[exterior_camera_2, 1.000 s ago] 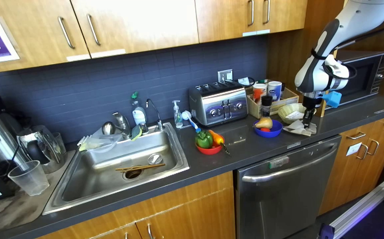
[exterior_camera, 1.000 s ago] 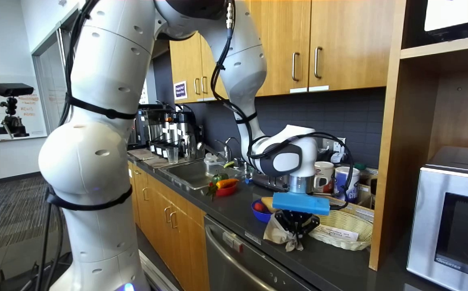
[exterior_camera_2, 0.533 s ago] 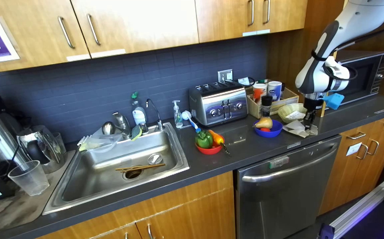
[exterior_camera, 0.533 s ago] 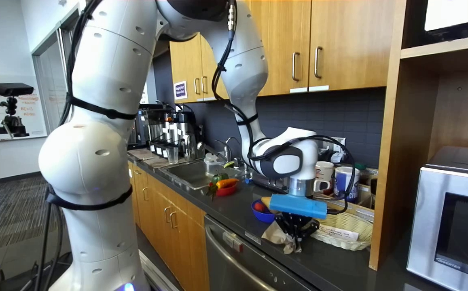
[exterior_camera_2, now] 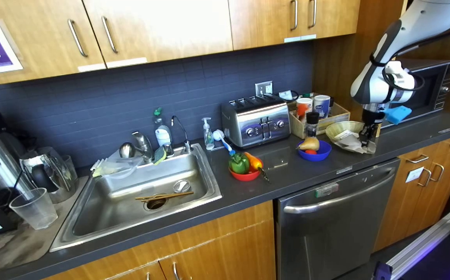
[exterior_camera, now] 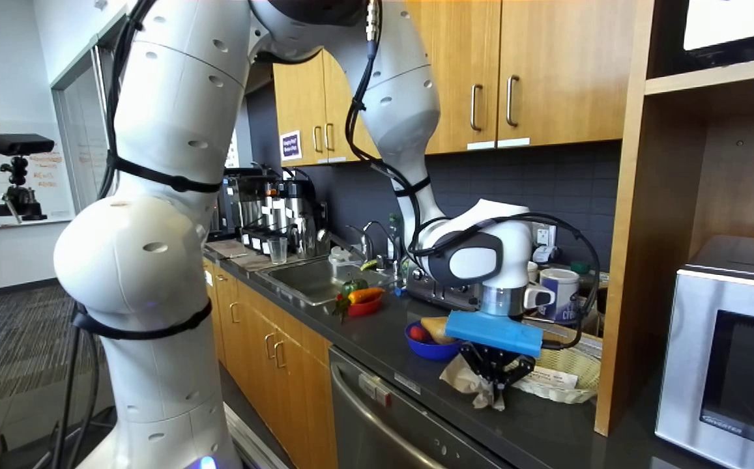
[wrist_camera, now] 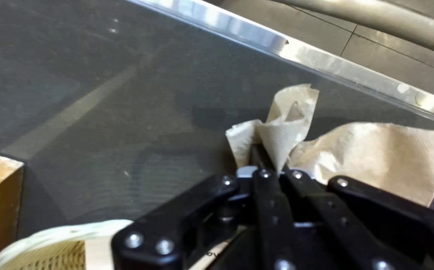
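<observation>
Gripper [wrist_camera: 274,165], jaws drawn tight, pinches crumpled paper towel [wrist_camera: 382,153] near front edge of worktop [wrist_camera: 145,112]. Vs. moment ago: both shifted away from blue bowl [exterior_camera_2: 314,157], twd. basket [exterior_camera_2: 337,127]; grip prob. secure. Towel contact w/ worktop unclear.

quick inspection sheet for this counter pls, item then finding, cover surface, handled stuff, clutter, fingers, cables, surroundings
Surface: dark countertop, glossy, with reflections
Handled item: brown paper towel, crumpled; whether it is lifted off the countertop, cannot tell
Clutter: wicker basket with a printed paper strip; blue bowl; red bowl holding a green bell pepper
Fingers: closed on the brown paper towel
Cables: black cables strapped along the robot arm, looping out near the fingers; snags: nothing seen
Surroundings: steel sink, toaster, microwave, dishwasher
</observation>
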Available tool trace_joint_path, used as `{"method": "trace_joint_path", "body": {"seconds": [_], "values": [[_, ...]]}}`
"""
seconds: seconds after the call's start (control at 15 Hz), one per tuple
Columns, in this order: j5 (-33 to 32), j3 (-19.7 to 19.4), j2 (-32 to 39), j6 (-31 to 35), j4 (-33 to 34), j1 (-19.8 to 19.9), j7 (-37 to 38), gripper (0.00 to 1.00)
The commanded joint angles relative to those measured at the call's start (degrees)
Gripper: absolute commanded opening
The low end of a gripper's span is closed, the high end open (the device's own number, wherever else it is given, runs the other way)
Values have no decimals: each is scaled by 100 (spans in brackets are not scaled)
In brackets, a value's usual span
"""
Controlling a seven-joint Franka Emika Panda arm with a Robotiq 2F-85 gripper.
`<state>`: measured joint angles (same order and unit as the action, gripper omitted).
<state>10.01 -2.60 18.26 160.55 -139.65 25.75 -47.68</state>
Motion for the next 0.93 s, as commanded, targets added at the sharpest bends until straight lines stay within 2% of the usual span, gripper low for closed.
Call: {"method": "trace_joint_path", "body": {"seconds": [0.0, 0.6, 0.87], "values": [[227, 19, -176, -15, -60, 123, 24, 0], [382, -137, -257, -21, -45, 200, 302, 0], [172, -264, -290, -23, -120, 50, 549, 0]]}}
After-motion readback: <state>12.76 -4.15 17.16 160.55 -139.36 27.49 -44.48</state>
